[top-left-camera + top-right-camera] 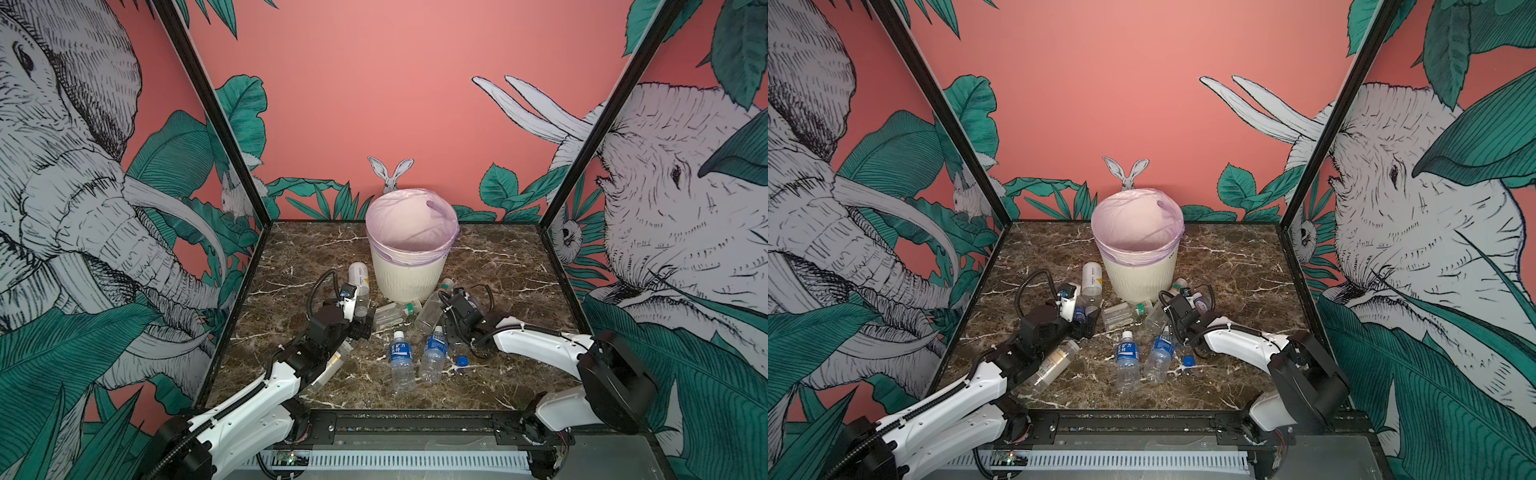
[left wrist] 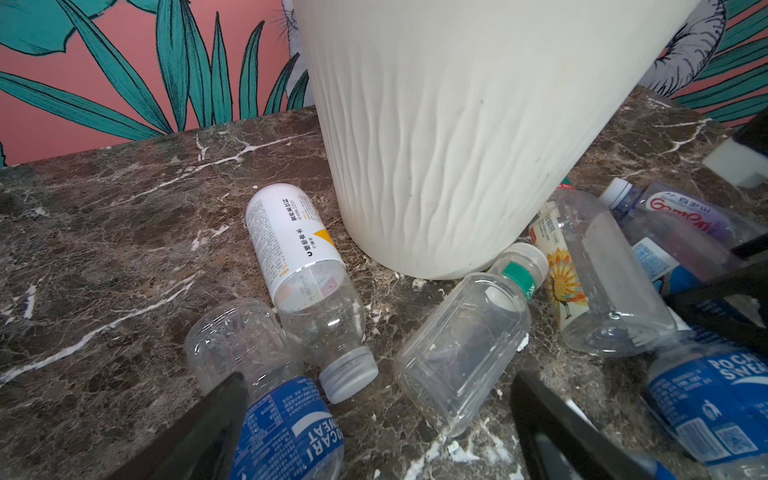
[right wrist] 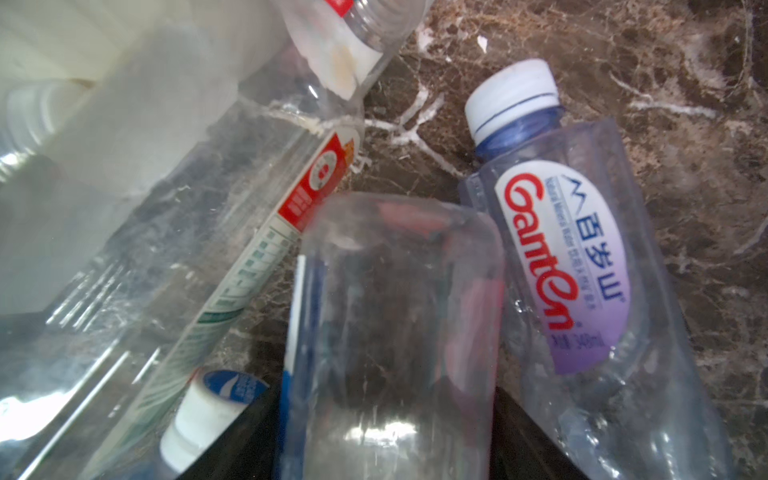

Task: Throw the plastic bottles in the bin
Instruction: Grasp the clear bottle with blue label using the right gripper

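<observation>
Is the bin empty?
Looks empty: in both top views the bin shows only its pink liner inside; its bottom is hidden.

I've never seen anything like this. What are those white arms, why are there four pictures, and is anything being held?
Those are two robot arms, each ending in a two-fingered clamp called an end effector. Two pictures look down on the whole booth, nearly identical; the other two come from a camera on each wrist. On the marble-look table stands a cream bin lined with a pink bag, with empty plastic bottles lying before it. The left end effector is open and holds nothing. The right end effector has its fingers either side of a clear bottle; whether it grips yet, I cannot tell.
</observation>
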You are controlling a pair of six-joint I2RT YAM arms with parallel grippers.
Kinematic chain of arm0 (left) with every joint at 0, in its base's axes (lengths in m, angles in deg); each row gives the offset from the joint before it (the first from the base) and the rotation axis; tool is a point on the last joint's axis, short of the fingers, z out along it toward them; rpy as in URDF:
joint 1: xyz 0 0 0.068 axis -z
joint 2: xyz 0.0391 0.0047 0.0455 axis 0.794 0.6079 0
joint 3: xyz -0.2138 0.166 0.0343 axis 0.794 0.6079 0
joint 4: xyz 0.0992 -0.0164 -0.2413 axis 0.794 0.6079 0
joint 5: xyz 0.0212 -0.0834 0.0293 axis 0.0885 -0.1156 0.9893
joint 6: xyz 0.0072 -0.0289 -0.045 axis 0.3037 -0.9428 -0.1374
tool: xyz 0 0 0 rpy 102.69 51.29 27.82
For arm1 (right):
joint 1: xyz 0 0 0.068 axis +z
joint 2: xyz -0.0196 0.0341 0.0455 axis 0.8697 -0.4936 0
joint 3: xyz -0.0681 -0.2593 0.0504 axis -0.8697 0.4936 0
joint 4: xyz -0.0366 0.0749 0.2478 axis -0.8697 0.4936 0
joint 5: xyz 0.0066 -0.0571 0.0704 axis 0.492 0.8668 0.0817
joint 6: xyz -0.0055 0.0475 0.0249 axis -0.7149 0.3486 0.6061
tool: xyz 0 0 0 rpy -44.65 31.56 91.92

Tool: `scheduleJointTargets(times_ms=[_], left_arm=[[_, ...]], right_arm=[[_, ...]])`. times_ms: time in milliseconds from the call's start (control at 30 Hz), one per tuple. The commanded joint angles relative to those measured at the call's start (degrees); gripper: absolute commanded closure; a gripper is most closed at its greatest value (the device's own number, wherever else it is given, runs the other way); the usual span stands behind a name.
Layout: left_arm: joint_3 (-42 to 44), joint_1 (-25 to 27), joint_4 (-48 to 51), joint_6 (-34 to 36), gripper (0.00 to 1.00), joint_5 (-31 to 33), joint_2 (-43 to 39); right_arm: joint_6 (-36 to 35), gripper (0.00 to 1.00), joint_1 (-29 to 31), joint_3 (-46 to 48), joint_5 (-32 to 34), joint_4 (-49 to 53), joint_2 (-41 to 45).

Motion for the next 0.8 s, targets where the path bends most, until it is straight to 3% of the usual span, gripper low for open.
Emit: scheduleJointTargets(times_ms=[0,233,367,633,767], left_arm=[[0.0,-0.3,-1.5,0.1,0.0,-0.2,0.1],[0.1,-0.3,-1.8,0.1,0.0,0.1,0.8],[-0.1,-0.3,-2.2,0.0,0.0,-0.4,1.9],[-0.4,-0.3,-2.8,0.1,0.01,-0.2,3.1],[-0.3,-0.3,-3.5,0.4,0.0,0.2,3.8]], right_arm=[[0.9,0.3,-0.5,1.5,-0.4,-1.6,0.6],[-1.3,0.44,-0.3,4.7,-0.9,-3.2,7.0],[-3.0,0.42,0.0,7.9,-1.0,-4.2,13.7],[-8.7,0.43,4.0,13.7,3.9,-4.4,36.2],[-11.7,0.44,4.7,12.0,5.8,-1.4,46.2]])
